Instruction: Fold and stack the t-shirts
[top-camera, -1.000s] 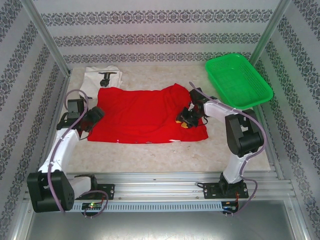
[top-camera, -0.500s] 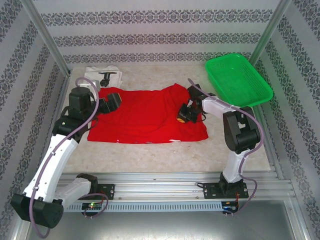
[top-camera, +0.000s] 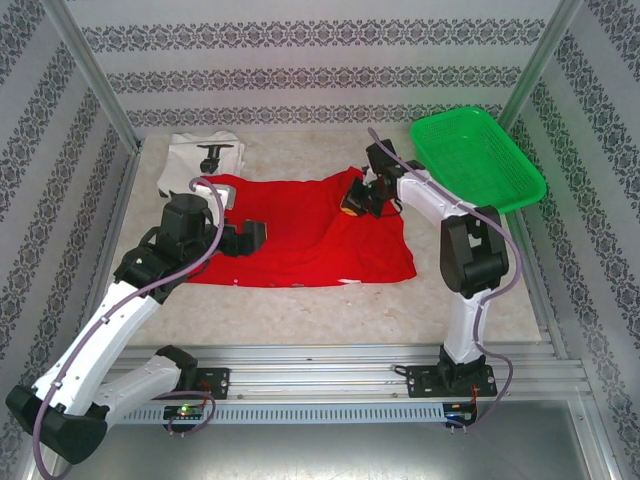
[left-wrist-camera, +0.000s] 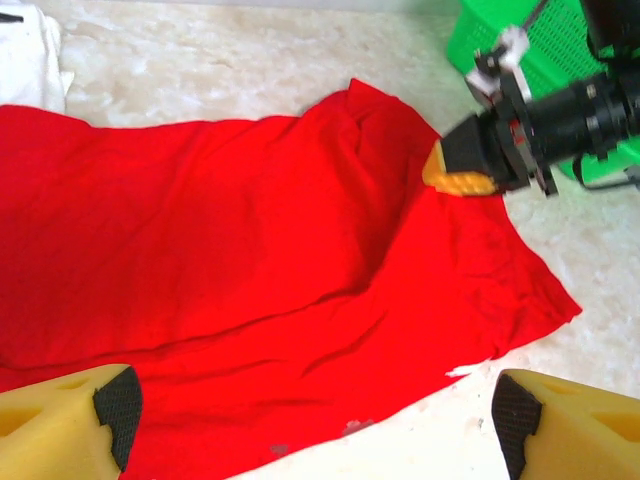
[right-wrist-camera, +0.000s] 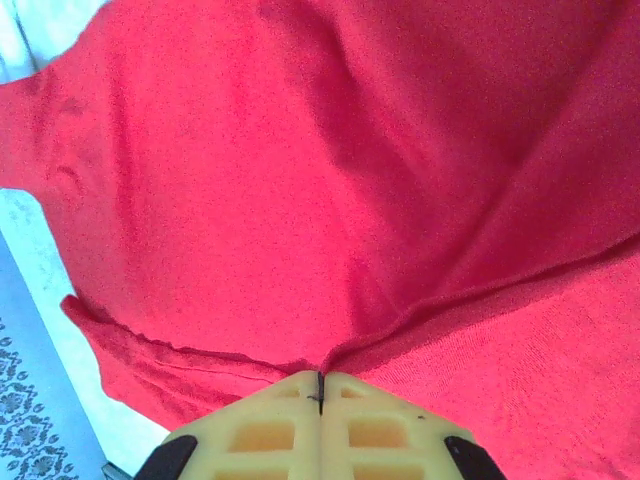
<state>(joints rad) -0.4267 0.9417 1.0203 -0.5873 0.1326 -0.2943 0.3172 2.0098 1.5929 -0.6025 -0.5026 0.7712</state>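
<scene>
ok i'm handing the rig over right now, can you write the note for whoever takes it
Grippers: the right gripper is shut on the red t-shirt, pinching its far right edge near the green mesh basket. The left gripper is open above the shirt's left part, holding nothing.
Things: the red t-shirt lies mostly spread out mid-table. The white t-shirt sits at the far left corner of the table.
Done: the white t-shirt looks already folded.
Left: fold the red t-shirt, then stack the two.
</scene>
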